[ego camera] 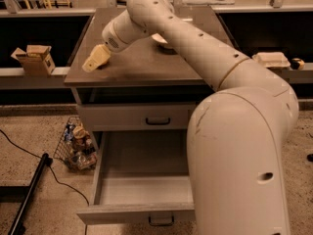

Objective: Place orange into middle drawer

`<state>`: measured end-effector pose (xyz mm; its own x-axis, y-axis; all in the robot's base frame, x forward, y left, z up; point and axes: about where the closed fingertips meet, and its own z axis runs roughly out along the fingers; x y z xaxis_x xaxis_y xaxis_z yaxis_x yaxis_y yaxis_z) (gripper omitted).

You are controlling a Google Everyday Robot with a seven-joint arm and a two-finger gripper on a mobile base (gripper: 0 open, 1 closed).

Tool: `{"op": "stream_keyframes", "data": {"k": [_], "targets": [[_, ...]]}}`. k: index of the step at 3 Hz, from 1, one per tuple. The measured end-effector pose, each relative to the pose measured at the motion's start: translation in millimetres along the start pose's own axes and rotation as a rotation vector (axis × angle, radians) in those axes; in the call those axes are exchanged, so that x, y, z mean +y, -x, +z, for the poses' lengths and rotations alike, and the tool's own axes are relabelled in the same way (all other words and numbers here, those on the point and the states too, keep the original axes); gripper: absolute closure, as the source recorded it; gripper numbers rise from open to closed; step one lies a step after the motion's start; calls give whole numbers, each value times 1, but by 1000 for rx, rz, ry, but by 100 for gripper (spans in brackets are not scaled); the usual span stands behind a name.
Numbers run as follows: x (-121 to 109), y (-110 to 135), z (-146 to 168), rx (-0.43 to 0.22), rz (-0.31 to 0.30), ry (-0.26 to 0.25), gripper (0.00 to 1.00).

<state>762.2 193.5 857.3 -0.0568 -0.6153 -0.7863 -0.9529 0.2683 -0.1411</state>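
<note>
My gripper [95, 59] hangs low over the front left part of the brown cabinet top [142, 65], near its left edge. The orange is not in view; I cannot tell whether the gripper holds it. The middle drawer [145, 187] is pulled open below, and its grey interior looks bare where it shows. My arm [234, 131] covers the drawer's right part.
The drawer above [142, 116] is shut. A white bowl [160, 39] sits at the back of the cabinet top, partly behind my arm. A wire basket of items [77, 143] and a black pole [29, 192] lie on the floor at left. A cardboard box [33, 58] sits on the left ledge.
</note>
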Motion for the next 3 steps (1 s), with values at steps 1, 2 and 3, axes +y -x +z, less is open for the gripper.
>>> {"op": "stream_keyframes", "data": {"k": [1, 2, 3], "targets": [[2, 0, 8, 1, 2, 16, 0], [4, -1, 15, 2, 7, 29, 0], [4, -7, 23, 5, 21, 43, 4]]}}
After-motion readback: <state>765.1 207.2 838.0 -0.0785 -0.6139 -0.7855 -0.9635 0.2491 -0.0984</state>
